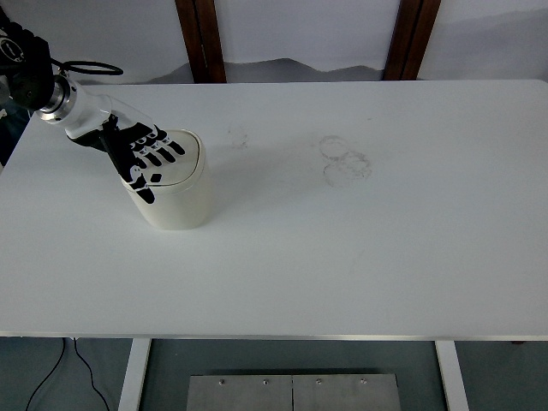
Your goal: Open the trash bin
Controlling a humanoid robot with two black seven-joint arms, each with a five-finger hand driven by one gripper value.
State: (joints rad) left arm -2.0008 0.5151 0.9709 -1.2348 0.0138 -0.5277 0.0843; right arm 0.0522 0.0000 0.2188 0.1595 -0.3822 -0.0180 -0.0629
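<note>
Left robot hand lies flat, fingers spread, on trash bin lid; contact unclear.

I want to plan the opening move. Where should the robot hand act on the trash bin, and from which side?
Probably on the lid, from above: it is the flat top of the upright trash bin, and no handle shows. The left robot hand already lies spread over the lid's left part.
</note>
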